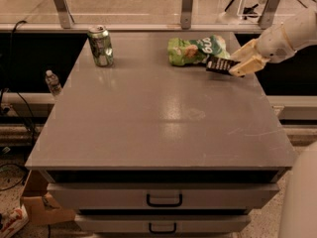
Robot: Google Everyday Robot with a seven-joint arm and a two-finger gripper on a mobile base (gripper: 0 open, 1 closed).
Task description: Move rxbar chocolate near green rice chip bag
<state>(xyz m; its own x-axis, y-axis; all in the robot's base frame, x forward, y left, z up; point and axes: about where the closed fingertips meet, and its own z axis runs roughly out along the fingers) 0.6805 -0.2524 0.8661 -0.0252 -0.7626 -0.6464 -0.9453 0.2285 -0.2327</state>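
The small, flat, black-wrapped rxbar chocolate (217, 64) is clamped at its right end between the gripper (231, 66)'s tan fingers, at the far right of the grey table (148, 128). It sits right beside the light green glossy rice chip bag (190, 51). A green metal can (100, 45) stands upright, well apart to the left. The two drawers (163, 198) below are closed.

Dim, tabletop (124, 133) glare; end effector (232, 63) far right

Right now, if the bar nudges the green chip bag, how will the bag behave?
The chip bag looks crumpled and puffy, so it would probably dent rather than resist. It seems light on the smooth table, so it may slide. The gripper, beside the bag, holds the chocolate bar.
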